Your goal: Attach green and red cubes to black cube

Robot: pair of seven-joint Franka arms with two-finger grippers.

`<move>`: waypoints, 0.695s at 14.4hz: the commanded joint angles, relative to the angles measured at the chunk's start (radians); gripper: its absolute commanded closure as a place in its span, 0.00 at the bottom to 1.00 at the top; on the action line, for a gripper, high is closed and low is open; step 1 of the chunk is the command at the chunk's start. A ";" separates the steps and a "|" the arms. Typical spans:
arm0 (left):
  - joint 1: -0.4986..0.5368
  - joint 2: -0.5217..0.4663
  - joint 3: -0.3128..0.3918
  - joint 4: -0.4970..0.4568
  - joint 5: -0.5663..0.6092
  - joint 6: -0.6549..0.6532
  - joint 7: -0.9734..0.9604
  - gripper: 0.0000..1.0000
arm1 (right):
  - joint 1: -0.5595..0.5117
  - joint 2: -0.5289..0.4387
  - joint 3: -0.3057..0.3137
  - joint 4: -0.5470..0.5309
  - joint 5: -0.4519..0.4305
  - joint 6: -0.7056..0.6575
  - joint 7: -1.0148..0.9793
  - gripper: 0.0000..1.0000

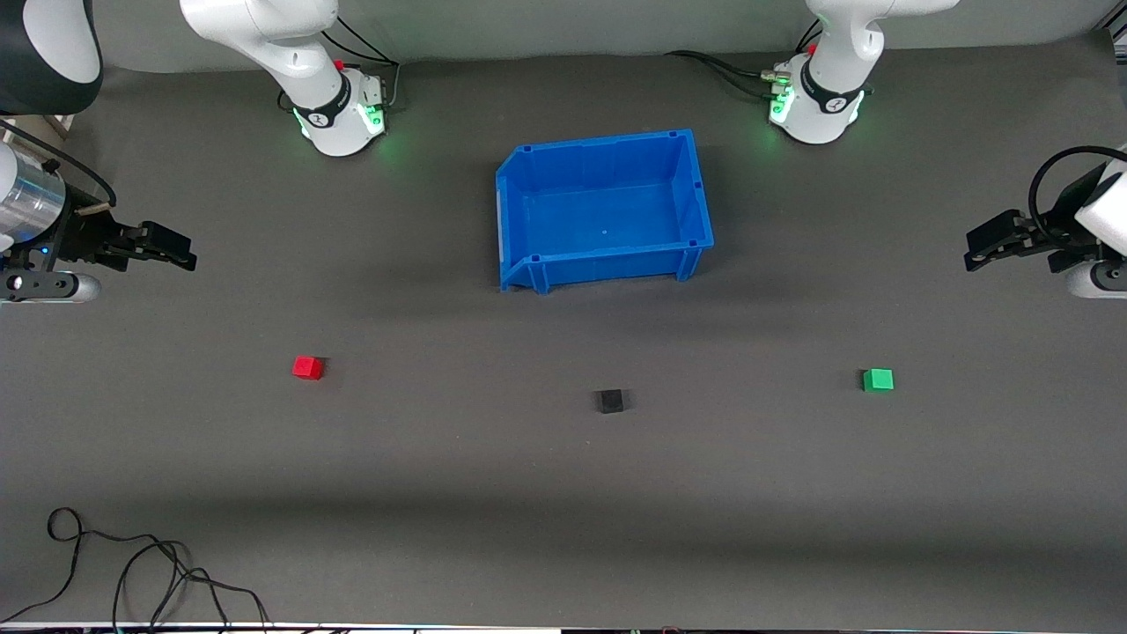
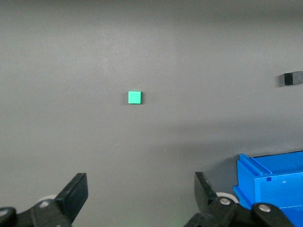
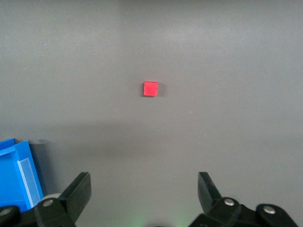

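Observation:
Three small cubes lie apart on the grey table. The red cube (image 1: 308, 367) (image 3: 150, 89) is toward the right arm's end. The green cube (image 1: 878, 379) (image 2: 135, 97) is toward the left arm's end. The black cube (image 1: 609, 401) (image 2: 293, 78) sits between them, slightly nearer the front camera. My left gripper (image 1: 979, 249) (image 2: 140, 194) hangs open over bare table at its end, well away from the green cube. My right gripper (image 1: 180, 250) (image 3: 144, 191) hangs open and empty over bare table at its own end, away from the red cube.
An empty blue bin (image 1: 607, 264) (image 2: 274, 184) (image 3: 16, 172) stands mid-table, farther from the front camera than the cubes. Loose black cables (image 1: 132, 572) lie at the table's near edge toward the right arm's end.

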 commanded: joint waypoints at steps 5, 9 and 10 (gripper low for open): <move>-0.015 0.004 0.011 0.023 0.011 -0.013 0.016 0.00 | 0.003 -0.002 0.002 0.001 0.003 0.010 0.001 0.00; -0.015 0.006 0.010 0.023 0.011 -0.010 0.015 0.00 | 0.002 -0.001 0.000 0.017 0.003 0.008 0.001 0.00; -0.015 0.006 0.011 0.023 0.011 -0.010 0.015 0.00 | 0.000 0.001 -0.001 0.021 0.003 0.008 -0.001 0.00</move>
